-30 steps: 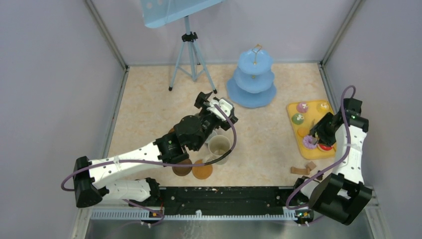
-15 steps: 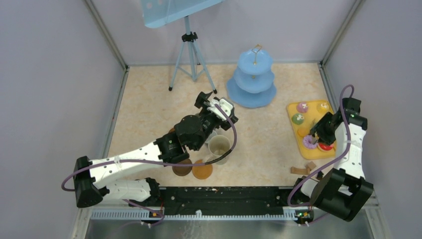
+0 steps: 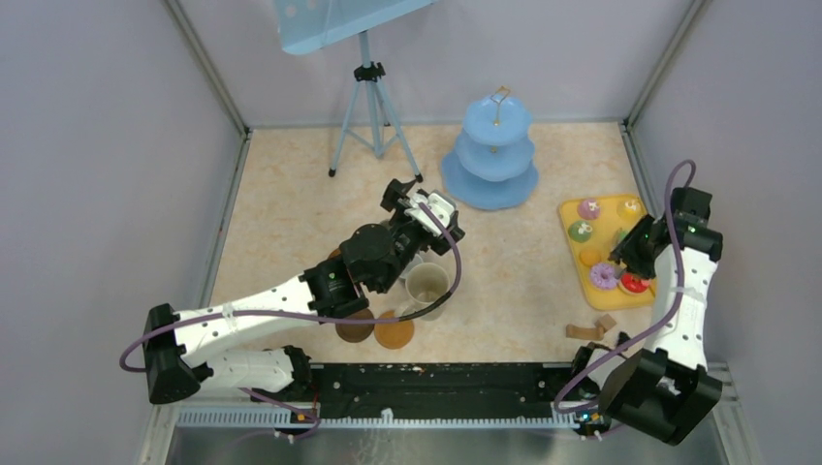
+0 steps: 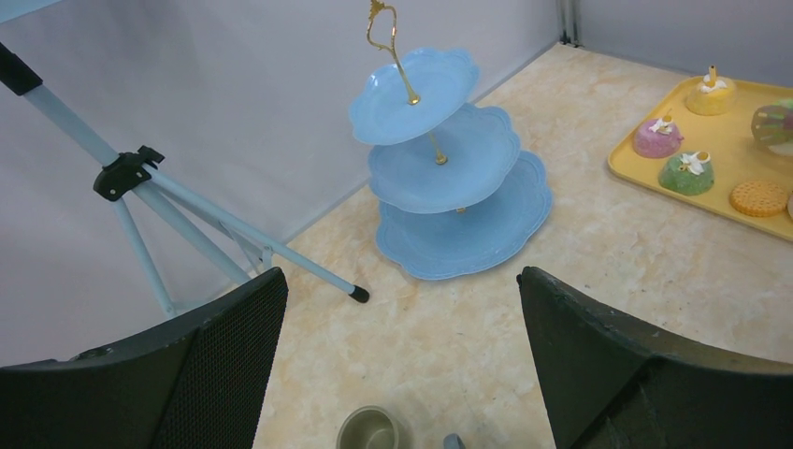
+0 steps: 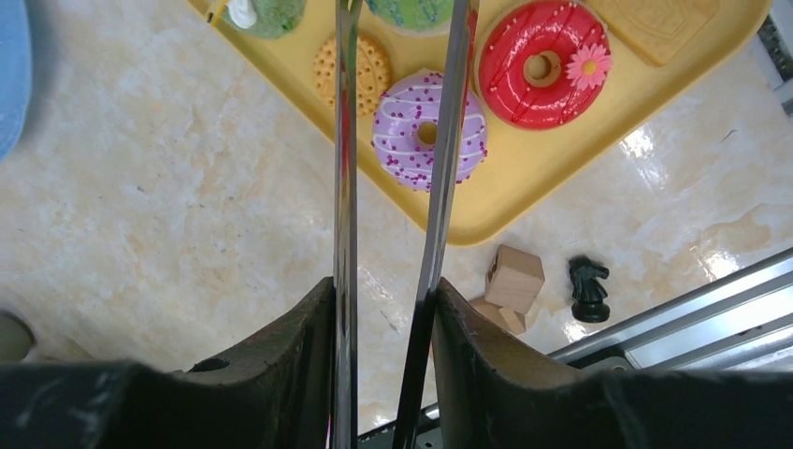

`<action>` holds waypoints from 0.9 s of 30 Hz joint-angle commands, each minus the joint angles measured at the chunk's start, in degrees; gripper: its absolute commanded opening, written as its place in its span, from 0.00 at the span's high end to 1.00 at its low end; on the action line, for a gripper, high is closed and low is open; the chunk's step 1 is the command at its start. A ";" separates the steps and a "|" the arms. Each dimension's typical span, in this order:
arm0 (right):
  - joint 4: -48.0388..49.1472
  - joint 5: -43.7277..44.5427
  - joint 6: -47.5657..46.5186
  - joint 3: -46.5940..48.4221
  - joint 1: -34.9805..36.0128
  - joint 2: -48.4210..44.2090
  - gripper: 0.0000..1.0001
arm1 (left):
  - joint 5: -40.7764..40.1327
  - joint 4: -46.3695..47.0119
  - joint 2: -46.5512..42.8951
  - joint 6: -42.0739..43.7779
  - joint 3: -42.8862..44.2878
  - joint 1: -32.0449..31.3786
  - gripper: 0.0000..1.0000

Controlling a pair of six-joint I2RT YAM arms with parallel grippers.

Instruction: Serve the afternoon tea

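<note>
Tongs (image 5: 346,140), clamped in the right gripper (image 5: 383,292), reach across the purple doughnut (image 5: 397,140) on the yellow tray (image 5: 524,178). Their tips run out of view, so any catch cannot be told. Well off to their left, the cake stand (image 3: 494,155) stands bare on every tier. The left gripper (image 4: 402,309) hangs wide open and empty above the cream mug (image 3: 426,286). Serving looks barely begun.

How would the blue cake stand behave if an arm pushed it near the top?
It would probably tip rather than slide: the cake stand is tall, with tiers on a thin stem. Its wide bottom tier should steady it somewhat. The plates look hard, perhaps slippery.
</note>
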 commanded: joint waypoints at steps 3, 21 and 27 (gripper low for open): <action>1.28 -1.93 -2.49 6.62 3.28 -4.75 0.80 | 1.29 0.56 -0.57 -2.06 1.31 0.13 0.01; 26.06 -11.83 7.46 3.62 26.83 11.13 0.81 | -0.46 -0.73 2.21 -2.68 2.44 0.21 0.01; 29.71 -10.07 9.04 6.08 28.87 15.59 0.81 | -0.88 -0.31 1.64 -2.49 2.25 0.21 0.01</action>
